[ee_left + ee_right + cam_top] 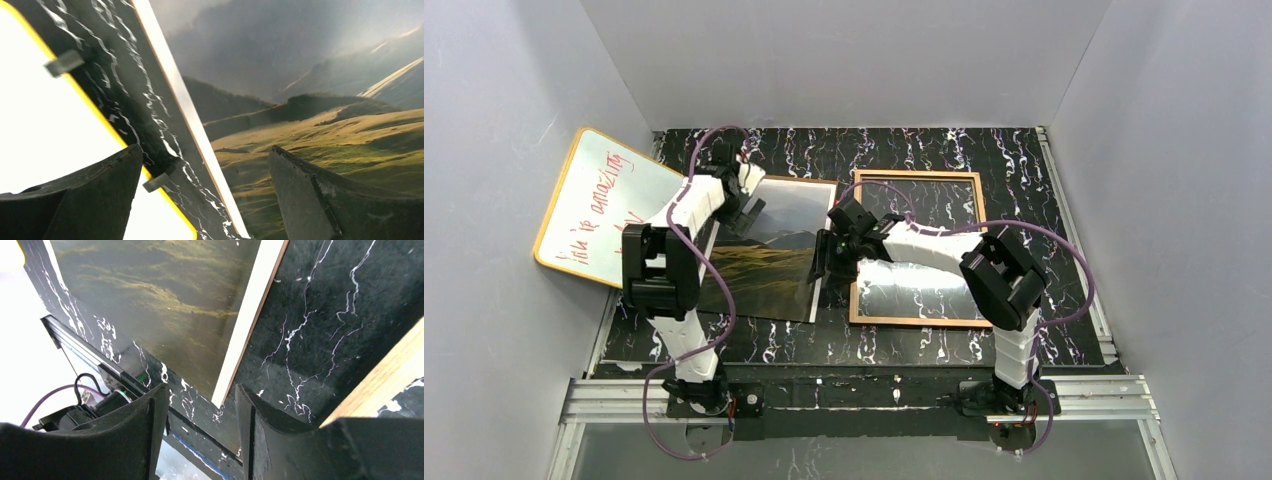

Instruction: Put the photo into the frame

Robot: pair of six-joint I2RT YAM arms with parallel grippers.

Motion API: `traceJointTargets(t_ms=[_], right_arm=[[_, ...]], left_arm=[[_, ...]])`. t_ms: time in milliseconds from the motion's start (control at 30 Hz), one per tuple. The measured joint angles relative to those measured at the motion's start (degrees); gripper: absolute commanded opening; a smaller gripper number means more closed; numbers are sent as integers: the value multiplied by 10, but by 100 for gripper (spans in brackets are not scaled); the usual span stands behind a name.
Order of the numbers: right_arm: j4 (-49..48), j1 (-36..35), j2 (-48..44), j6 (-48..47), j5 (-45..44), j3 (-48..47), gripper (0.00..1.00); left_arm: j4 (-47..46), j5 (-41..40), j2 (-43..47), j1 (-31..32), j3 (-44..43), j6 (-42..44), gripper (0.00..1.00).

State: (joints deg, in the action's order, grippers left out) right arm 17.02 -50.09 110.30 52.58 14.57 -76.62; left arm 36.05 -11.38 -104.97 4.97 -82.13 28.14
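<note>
Hanging with its jaws spread wide and gripping nothing, the left end effector (pixel 204 150) straddles the far left edge of the photo (pixel 774 270). One of its fingers (pixel 310 200) is over the printed hills. The other is on the side of the yellow-edged whiteboard (pixel 594 205), which leans against the left wall. The right end effector (pixel 201 387) sits at the photo's near right corner. Its jaws are partly apart and the white-bordered corner shows in the gap between them. Neither finger visibly presses on the paper, so it reads as released.

The photo lies picture side up on the black marbled desk (pixel 1024 180), left of centre and wholly outside the frame (pixel 919 175). The frame lies flat just to the right of the photo, showing its tan wood-coloured side, with a strip of bare desk between them. Inside the frame's opening the desk's white-veined pattern shows through, and there is a pale glossy sheen across the near part. The right arm reaches over the frame's left side.
</note>
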Motion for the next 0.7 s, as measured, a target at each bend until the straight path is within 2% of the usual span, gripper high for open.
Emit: traceJointTargets(t_ms=[233, 700], right_arm=[[1, -4, 7, 2, 14, 4, 55], [-17, -8, 58, 15, 47, 4, 39]], left_arm=[[-38, -35, -8, 2, 94, 12, 94], [-61, -30, -17, 3, 101, 3, 93]])
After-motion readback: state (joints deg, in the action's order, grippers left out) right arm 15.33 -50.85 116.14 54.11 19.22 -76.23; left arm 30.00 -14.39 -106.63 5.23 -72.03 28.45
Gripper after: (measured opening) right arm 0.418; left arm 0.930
